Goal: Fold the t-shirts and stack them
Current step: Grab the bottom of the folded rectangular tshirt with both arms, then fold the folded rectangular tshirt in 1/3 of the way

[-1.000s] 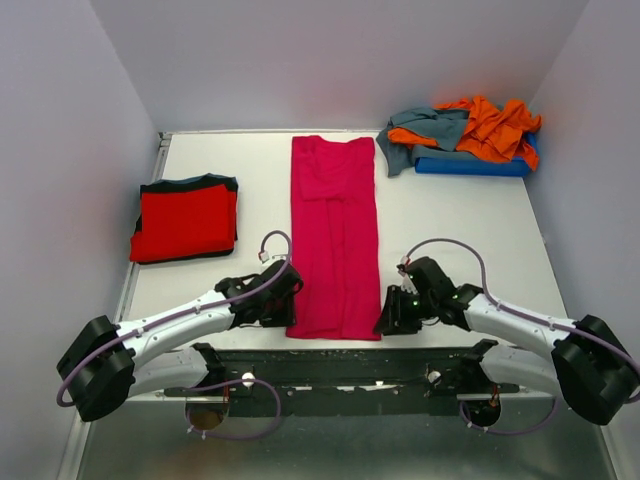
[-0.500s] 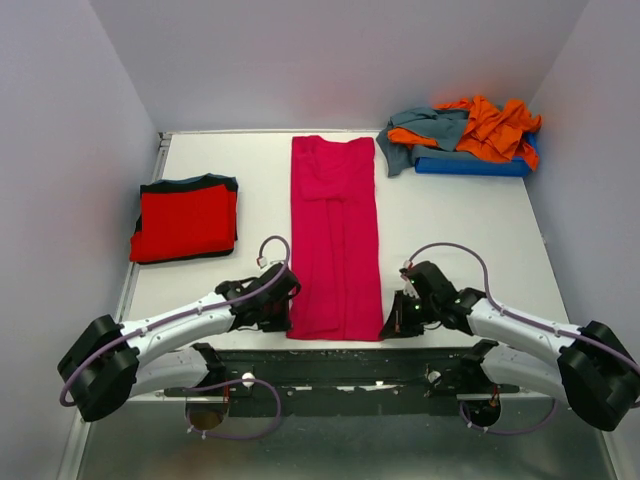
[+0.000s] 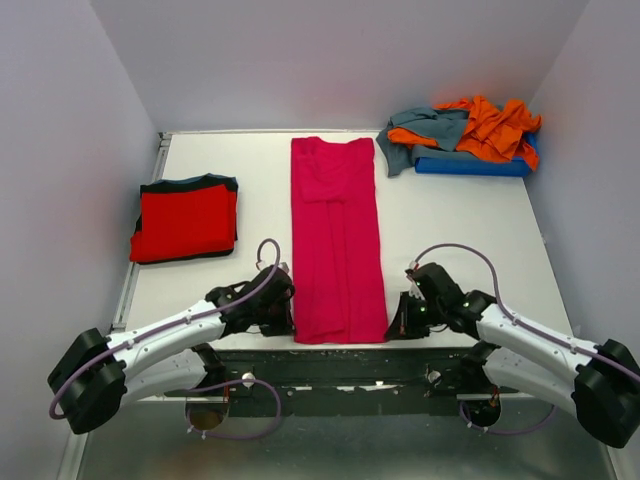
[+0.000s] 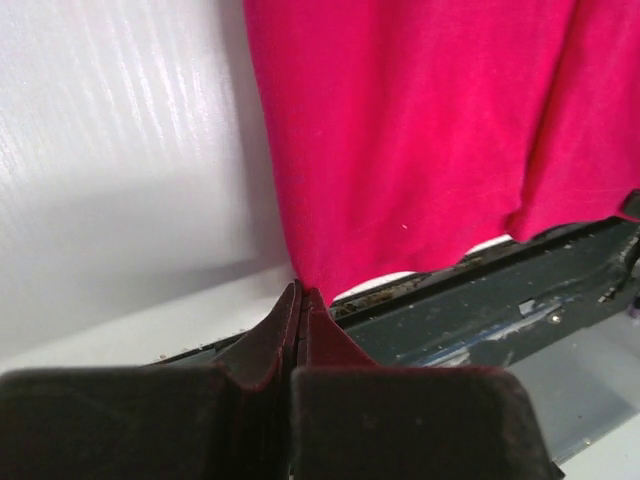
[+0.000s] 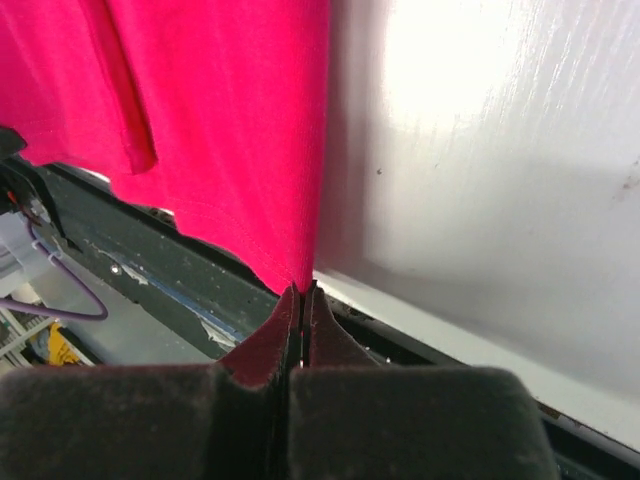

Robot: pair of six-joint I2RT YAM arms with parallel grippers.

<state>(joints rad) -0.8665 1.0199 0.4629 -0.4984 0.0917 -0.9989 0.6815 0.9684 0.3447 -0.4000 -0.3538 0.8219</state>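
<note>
Pinching near corners of the flat magenta t-shirt (image 3: 337,240): left claw (image 4: 302,298), right claw (image 5: 302,293).

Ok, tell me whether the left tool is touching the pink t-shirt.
Touching. The left wrist view shows the left tool shut on the near corner of the pink t-shirt, with the cloth running straight into its closed tip and no gap.

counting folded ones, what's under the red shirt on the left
A strip of dark cloth shows along the far and left sides of the red shirt. The rest and anything deeper is covered.
</note>
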